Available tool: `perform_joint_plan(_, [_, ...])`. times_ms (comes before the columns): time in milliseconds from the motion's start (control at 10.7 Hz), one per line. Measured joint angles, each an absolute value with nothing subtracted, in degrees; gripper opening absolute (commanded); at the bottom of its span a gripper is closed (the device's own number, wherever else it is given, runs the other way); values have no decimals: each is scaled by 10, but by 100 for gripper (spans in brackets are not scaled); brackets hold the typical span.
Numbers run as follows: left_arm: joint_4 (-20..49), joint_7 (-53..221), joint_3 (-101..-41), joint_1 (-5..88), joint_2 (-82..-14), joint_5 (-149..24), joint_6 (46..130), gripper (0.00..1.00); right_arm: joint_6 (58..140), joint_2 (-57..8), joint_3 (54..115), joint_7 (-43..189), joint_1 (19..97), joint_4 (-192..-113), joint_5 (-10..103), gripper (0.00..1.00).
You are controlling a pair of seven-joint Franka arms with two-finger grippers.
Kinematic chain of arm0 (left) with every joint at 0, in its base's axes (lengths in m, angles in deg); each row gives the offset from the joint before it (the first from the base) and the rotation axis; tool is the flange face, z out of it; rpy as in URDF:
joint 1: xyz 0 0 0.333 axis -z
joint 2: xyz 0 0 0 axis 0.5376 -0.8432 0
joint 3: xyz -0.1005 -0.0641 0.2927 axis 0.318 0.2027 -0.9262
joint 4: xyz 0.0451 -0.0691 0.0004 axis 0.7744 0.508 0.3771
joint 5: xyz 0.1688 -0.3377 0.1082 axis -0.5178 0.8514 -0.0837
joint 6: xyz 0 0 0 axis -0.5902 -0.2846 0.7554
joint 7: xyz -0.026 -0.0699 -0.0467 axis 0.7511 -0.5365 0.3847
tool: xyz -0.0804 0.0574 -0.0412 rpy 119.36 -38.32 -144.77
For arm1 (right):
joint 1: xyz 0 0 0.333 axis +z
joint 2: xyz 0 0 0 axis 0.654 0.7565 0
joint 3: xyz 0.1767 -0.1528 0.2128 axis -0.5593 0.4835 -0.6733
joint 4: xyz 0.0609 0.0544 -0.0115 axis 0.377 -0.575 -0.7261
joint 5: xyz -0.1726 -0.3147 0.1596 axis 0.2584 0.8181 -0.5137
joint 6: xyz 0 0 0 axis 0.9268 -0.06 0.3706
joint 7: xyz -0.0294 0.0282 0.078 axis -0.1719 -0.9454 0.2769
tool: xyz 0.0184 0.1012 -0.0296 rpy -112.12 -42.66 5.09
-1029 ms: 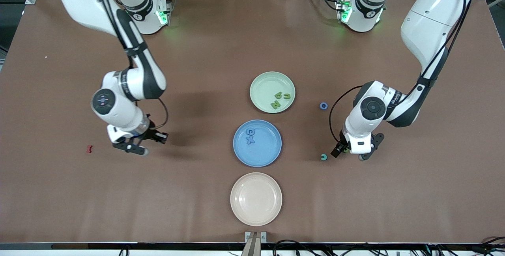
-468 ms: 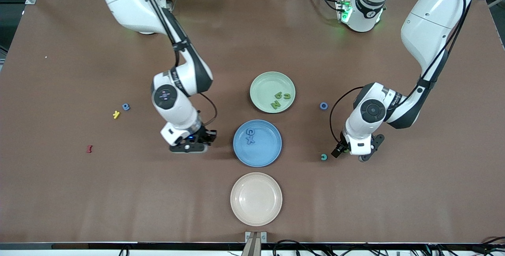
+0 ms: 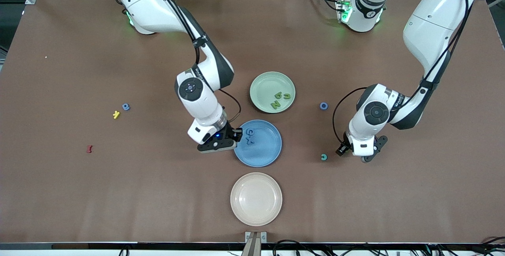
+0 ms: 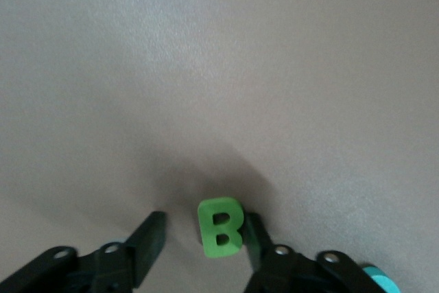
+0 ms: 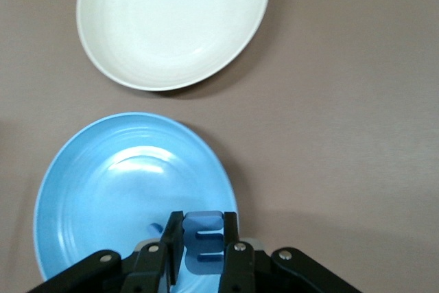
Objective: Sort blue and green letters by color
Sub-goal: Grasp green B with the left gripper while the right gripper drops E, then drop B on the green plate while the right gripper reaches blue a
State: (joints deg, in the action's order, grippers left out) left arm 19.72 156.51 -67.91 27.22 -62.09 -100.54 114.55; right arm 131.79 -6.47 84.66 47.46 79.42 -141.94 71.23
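A blue letter E (image 5: pixel 204 241) hangs over the rim of the blue plate (image 5: pixel 103 190), with my right gripper (image 5: pixel 203 235) shut on it; the front view shows that gripper (image 3: pixel 230 138) at the plate's (image 3: pixel 264 155) edge toward the right arm's end. Two blue letters (image 3: pixel 249 136) lie in that plate. A green letter B (image 4: pixel 220 228) stands on the table between the fingers of my left gripper (image 4: pixel 204 228), one finger against it and a gap at the other. Three green letters (image 3: pixel 276 104) lie in the green plate (image 3: pixel 262 84).
A teal letter (image 3: pixel 324 157) lies beside the left gripper (image 3: pixel 355 154), with a blue ring letter (image 3: pixel 323 105) farther from the camera. At the right arm's end lie a blue letter (image 3: pixel 126 106), a yellow one (image 3: pixel 116 114) and a dark red one (image 3: pixel 89 149). The beige plate (image 3: pixel 256 199) sits nearest the camera.
My right arm has swung from the right arm's end of the table to the blue plate's edge, uncovering the blue and yellow letters there. The left gripper has shifted slightly at the B.
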Motion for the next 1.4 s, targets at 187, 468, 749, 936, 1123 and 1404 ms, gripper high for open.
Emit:
perform_joint_plan(187, [194, 1561, -680, 271, -620, -1005, 1145, 0, 1330, -60, 839, 475, 806, -1418, 712, 100])
perform_joint_plan(468, [192, 1560, -680, 272, -619, -1005, 1140, 0, 1327, -56, 831, 478, 815, -1416, 720, 100])
perform_joint_plan(749, [187, 1555, -678, 276, -619, -1005, 1123, 0, 1295, -55, 833, 482, 810, -1415, 726, 100])
perform_joint_plan(936, [180, 1555, -660, 284, -613, -1005, 1092, 0, 1252, -59, 835, 506, 792, -1413, 731, 100])
perform_joint_plan(1123, [178, 1555, -621, 288, -603, -1005, 1059, 0, 1219, -73, 836, 547, 760, -1425, 747, 100])
perform_joint_plan(1404, [177, 1609, -540, 297, -597, -1004, 1010, 0, 1213, -117, 838, 569, 705, -1494, 767, 100])
